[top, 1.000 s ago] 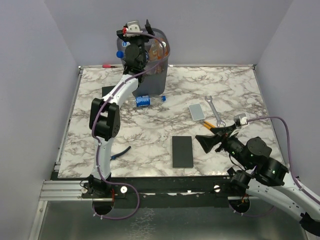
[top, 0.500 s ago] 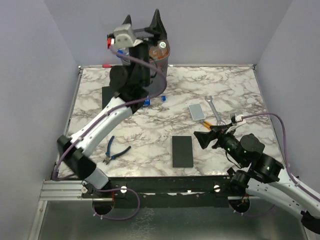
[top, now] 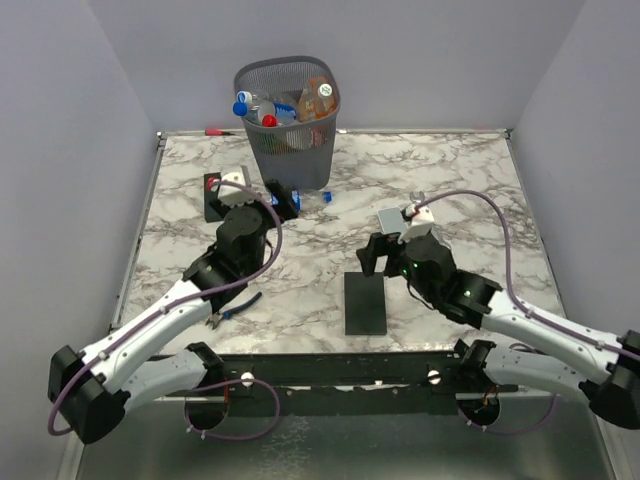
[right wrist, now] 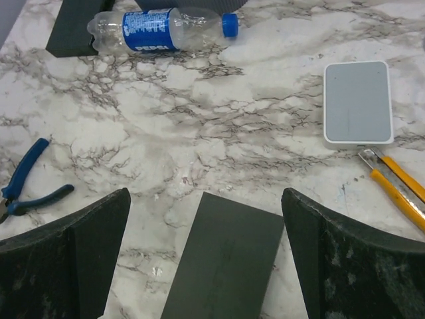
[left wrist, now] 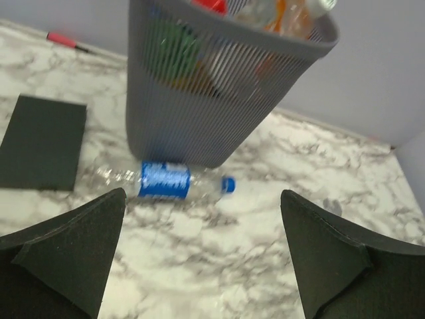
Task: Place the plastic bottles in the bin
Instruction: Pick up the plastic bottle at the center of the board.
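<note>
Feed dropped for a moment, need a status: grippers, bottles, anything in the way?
Left gripper open, empty. Right gripper open, empty. One blue-label bottle lying beside bin, other bottles inside. Nothing blocking it.

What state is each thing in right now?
bin: upright, crammed with bottles.
loose bottle: lying on its side by the bin, capped.
left end effector: open, empty.
right end effector: open, empty.
pliers: lying flat on the table.
</note>
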You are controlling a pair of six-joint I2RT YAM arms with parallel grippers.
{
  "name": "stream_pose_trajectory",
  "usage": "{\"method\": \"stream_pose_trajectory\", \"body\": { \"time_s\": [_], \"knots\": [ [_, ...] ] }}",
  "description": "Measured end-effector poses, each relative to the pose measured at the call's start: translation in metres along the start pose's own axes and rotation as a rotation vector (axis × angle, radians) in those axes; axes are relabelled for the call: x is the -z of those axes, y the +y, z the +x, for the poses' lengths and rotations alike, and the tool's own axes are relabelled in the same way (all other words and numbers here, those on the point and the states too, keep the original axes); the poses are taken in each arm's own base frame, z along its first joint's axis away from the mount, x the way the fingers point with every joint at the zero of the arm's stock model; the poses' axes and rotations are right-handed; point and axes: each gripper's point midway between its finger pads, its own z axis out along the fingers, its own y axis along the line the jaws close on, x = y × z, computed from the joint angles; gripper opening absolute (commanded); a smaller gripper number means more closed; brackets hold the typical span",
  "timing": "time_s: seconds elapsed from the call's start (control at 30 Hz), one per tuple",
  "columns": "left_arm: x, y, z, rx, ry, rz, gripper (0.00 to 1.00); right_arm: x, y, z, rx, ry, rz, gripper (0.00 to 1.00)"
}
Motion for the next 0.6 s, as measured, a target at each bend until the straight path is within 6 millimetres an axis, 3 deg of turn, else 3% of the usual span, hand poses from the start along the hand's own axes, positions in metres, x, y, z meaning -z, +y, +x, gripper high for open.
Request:
{"method": "stream_pose_trajectory", "body": {
  "time_s": [0.1, 0.27, 0.43, 0.6],
  "knots": [
    [0.026, 0.033, 0.022, 0.004, 0.052, -0.027, 0.99, -0.029, 0.005, 0.001, -0.031, 0.033, 0.017, 1.0],
    [0.063, 0.063, 0.015, 0.065, 0.017, -0.011, 0.99, -0.102, -0.001, -0.011, -0.222, 0.052, 0.053, 1.0],
    [0.084, 0.079, 0.008, 0.114, -0.033, 0.014, 0.99, -0.163, -0.018, 0.016, -0.46, 0.109, 0.116, 1.0],
    [0.089, 0.095, 0.031, 0.081, 0.006, -0.006, 0.99, -0.21, -0.016, 0.032, -0.644, 0.112, 0.153, 1.0]
  ]
}}
